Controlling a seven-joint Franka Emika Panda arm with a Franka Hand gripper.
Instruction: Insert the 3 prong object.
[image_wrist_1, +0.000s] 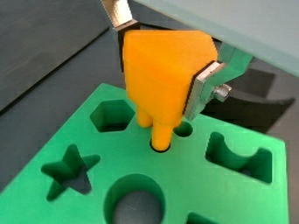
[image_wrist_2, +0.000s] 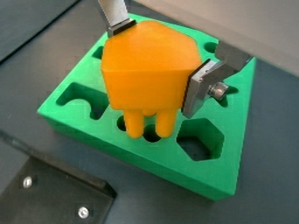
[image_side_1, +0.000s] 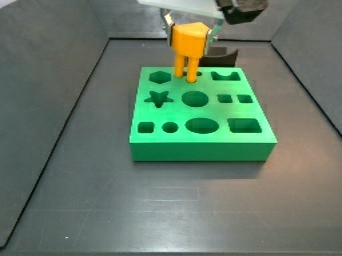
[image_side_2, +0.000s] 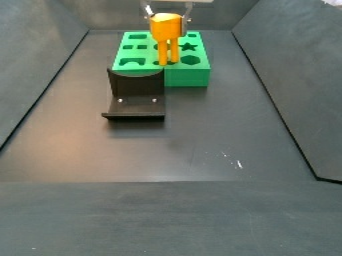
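The 3 prong object (image_wrist_1: 163, 74) is an orange-yellow block with short legs pointing down. It shows in both wrist views (image_wrist_2: 146, 74) and both side views (image_side_1: 190, 45) (image_side_2: 166, 32). My gripper (image_wrist_1: 162, 54) is shut on its upper body, silver fingers (image_wrist_2: 201, 86) on two sides. It hangs upright over the green board (image_side_1: 201, 115), its leg tips at small round holes (image_wrist_1: 162, 142) in the board's top. The board has star, hexagon, oval and notched cutouts.
The fixture (image_side_2: 135, 95), a dark L-shaped bracket on a base plate, stands on the dark floor against the board's side. Grey walls (image_side_1: 60, 110) enclose the floor.
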